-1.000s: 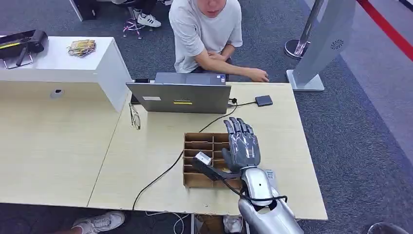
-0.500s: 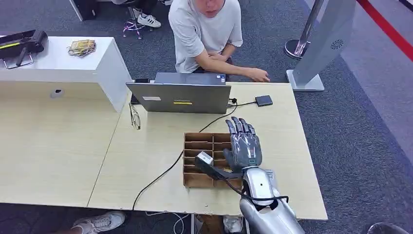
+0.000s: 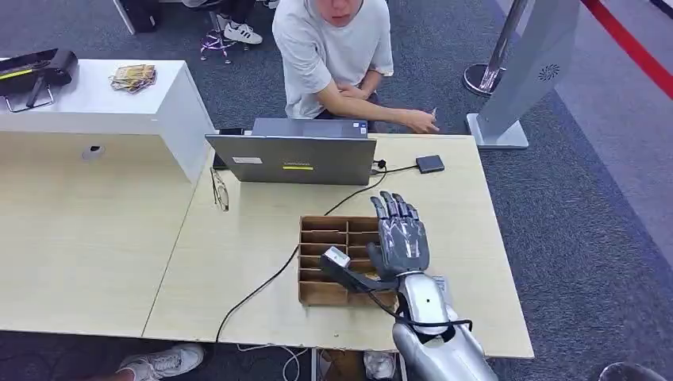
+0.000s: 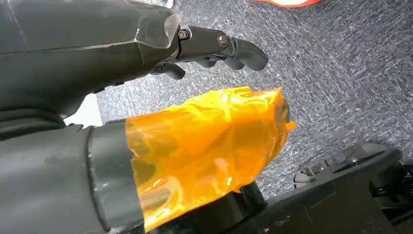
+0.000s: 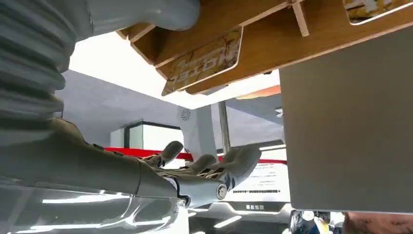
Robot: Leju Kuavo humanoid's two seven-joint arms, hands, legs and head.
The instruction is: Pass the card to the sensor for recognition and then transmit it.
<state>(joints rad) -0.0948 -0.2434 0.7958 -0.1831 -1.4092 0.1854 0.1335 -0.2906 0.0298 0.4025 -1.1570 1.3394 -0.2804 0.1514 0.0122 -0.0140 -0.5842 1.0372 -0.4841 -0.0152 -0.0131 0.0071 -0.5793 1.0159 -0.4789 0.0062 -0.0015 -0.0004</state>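
On desk [image 3: 238, 238]: grey laptop [image 3: 294, 159] at far edge, person [image 3: 333, 55] seated behind it. Wooden divider box [image 3: 325, 238] near front edge. Right hand [image 3: 402, 242] flat above box's right side, fingers spread, empty. Card [image 5: 202, 61] standing in box slot. Left hand [image 4: 214, 46] over carpet, fingers loosely curled, empty.

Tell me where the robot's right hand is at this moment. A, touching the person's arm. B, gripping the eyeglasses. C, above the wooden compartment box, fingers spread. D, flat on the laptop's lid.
C: in the head view the right hand is over the right side of the wooden compartment box, fingers spread and pointing away from the robot toward the laptop, and holding nothing.
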